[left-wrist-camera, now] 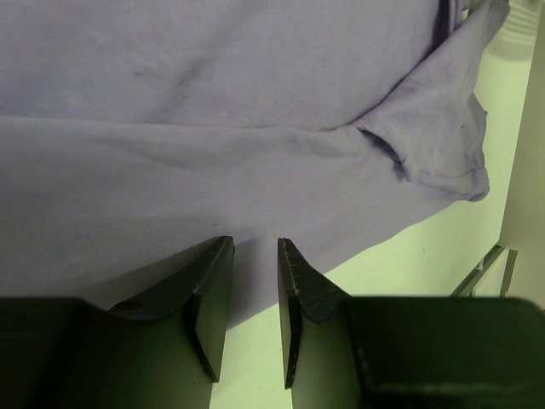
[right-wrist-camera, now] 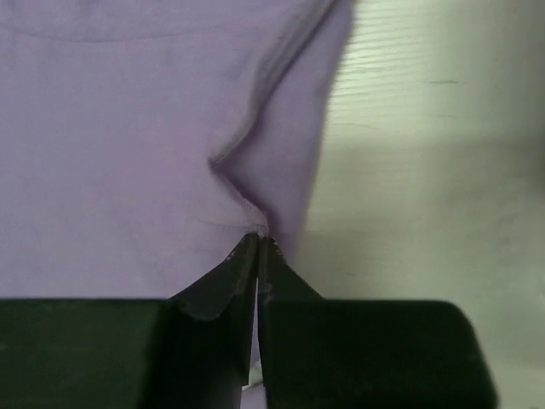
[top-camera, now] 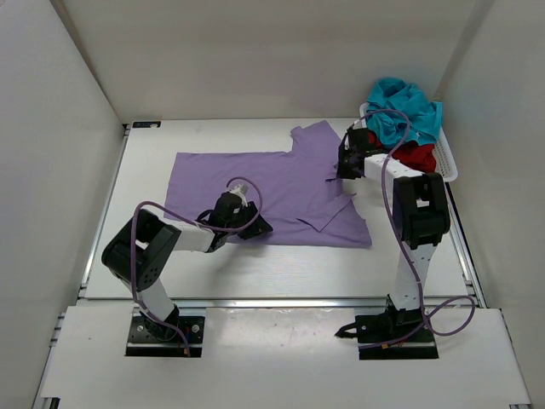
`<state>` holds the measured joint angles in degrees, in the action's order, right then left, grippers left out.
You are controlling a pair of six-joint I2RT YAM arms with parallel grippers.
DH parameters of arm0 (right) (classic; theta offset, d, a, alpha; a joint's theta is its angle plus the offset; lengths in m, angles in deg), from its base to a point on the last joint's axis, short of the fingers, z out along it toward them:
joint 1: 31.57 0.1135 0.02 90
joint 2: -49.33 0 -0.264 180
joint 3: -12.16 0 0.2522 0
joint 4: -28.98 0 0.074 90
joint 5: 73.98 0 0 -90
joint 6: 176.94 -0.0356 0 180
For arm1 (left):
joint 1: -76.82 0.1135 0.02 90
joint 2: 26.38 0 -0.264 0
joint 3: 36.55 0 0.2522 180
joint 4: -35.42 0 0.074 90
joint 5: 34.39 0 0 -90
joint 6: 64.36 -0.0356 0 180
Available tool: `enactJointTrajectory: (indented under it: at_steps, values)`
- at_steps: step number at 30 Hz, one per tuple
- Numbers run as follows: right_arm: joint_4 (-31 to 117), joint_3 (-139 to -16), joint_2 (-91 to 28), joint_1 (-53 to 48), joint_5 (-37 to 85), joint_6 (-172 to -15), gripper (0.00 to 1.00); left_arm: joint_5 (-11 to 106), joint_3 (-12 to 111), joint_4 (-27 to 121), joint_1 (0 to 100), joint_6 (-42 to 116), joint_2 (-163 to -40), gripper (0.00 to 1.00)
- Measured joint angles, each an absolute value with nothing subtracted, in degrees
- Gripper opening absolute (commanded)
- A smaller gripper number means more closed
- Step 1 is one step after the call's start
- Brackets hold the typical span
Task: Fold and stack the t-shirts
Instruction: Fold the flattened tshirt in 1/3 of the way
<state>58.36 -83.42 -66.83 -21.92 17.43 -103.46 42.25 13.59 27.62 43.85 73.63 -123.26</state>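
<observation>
The lavender t-shirt (top-camera: pixel 255 175) lies spread flat across the middle of the table. My left gripper (top-camera: pixel 258 227) is low at its near hem, with its jaws a little apart and nothing between them; in the left wrist view (left-wrist-camera: pixel 255 243) the fingertips sit over the hem (left-wrist-camera: pixel 213 102). My right gripper (top-camera: pixel 343 168) is at the shirt's right side near a sleeve. In the right wrist view (right-wrist-camera: pixel 258 239) it is shut on a puckered fold of the lavender fabric (right-wrist-camera: pixel 111 153). The teal t-shirt (top-camera: pixel 404 106) and the dark red t-shirt (top-camera: pixel 417 156) are bunched in the basket.
The white mesh basket (top-camera: pixel 449 166) stands at the back right, close behind my right arm. White walls enclose the table on the left, back and right. Bare tabletop (top-camera: pixel 145 256) shows in front of the shirt and at its left.
</observation>
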Motion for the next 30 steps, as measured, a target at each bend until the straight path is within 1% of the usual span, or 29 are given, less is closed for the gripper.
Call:
enactJointTrajectory:
  at_steps: [4,11,17,18,19,20,22,23,24,26,27,29,30]
  values:
    - [60.28,-83.51,-66.7,-21.87,10.65,-103.72,0.0,41.94,12.76,27.27,44.72,74.37,-123.26,0.37]
    - [64.28,-84.34,-64.86,-21.83,-7.22,-103.65,0.01,40.41,11.03,24.87,46.49,76.23,-123.26,0.36]
    - [64.61,-86.2,-64.88,-21.39,-14.48,-102.19,0.01,40.06,10.42,23.95,47.02,76.97,-123.24,0.35]
    - [64.61,-86.26,-64.9,-21.04,-15.6,-101.88,0.06,39.95,10.22,23.82,47.15,77.19,-123.2,0.36]
    - [64.61,-86.26,-64.95,-20.67,-16.84,-101.66,0.16,39.89,10.05,23.71,47.28,77.25,-123.11,0.36]
    - [64.59,-86.26,-64.95,-20.32,-17.63,-101.66,0.21,39.87,9.77,23.58,47.45,77.36,-122.91,0.36]
    - [64.26,-86.24,-64.95,-19.8,-18.42,-101.1,0.37,39.82,9.28,23.66,47.72,77.45,-122.3,0.37]
    - [63.91,-86.24,-64.9,-19.53,-18.5,-100.92,0.39,39.84,9.24,23.69,47.72,77.49,-122.17,0.35]
    - [63.69,-86.16,-64.84,-19.34,-18.22,-100.66,0.41,39.87,9.2,23.69,47.74,77.58,-122.08,0.36]
    - [63.76,-86.13,-64.56,-19.05,-17.63,-100.48,0.41,39.91,9.2,23.71,47.65,77.6,-122.06,0.36]
    - [63.8,-86.13,-64.31,-18.86,-17.1,-100.48,0.38,39.89,9.2,23.75,47.56,77.58,-122.06,0.36]
    - [64.26,-86.05,-63.35,-18.64,-15.01,-100.57,0.25,39.87,9.2,23.86,47.34,77.62,-122.06,0.36]
    - [64.41,-85.81,-62.63,-18.42,-13.87,-100.88,0.14,39.84,9.2,23.86,47.34,77.65,-122.06,0.36]
